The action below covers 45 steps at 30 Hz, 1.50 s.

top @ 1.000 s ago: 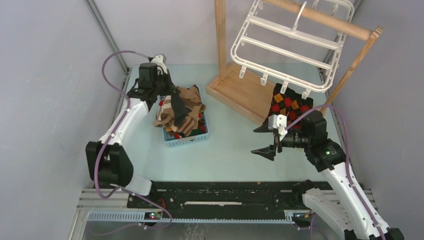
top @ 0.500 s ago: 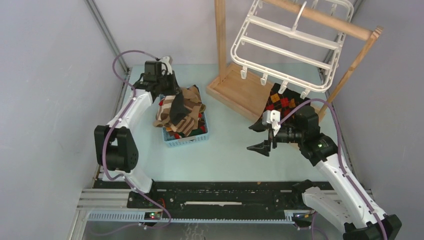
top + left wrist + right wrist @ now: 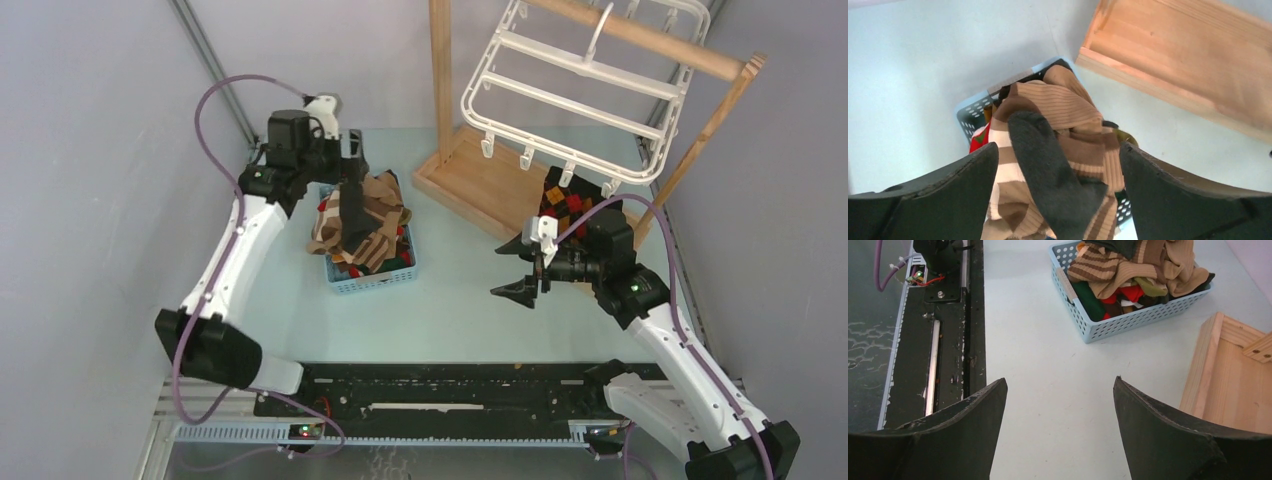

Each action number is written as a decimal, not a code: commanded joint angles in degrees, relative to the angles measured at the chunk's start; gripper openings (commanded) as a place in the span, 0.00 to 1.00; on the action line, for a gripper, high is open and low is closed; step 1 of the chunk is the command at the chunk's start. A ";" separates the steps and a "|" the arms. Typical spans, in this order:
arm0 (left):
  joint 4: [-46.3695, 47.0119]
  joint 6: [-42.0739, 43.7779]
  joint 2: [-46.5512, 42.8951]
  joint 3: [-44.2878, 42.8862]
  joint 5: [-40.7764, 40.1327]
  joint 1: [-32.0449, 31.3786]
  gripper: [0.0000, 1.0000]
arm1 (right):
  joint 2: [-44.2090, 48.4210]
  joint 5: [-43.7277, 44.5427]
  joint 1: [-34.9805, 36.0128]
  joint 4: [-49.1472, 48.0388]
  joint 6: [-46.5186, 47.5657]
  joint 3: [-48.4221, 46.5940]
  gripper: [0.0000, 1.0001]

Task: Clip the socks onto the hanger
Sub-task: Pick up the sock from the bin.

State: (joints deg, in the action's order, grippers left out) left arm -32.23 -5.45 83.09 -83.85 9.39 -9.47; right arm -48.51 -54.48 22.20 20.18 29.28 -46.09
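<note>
Left wrist view: the left tool (image 3: 1058, 150) is wide open over a black sock (image 3: 1048, 170) lying on brown socks (image 3: 1068, 107) in the far-left basket (image 3: 970, 117). It could pinch two together. The right tool (image 3: 1060, 385) is open and empty, near the far-right hanger (image 3: 570, 90).

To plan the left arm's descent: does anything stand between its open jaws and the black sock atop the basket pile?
Nothing visible does. The left gripper hangs directly above the black sock, jaws spread wide.
</note>
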 commanded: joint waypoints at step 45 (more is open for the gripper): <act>-10.90 9.53 5.44 -11.24 -7.18 -4.15 0.08 | 9.47 -0.18 -3.29 0.75 -2.55 3.72 0.86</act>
State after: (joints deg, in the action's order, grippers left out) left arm -43.03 4.89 90.83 -90.67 -1.39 -13.43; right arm -39.81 -54.50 19.40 20.49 27.64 -42.48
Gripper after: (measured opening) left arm 0.202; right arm 0.866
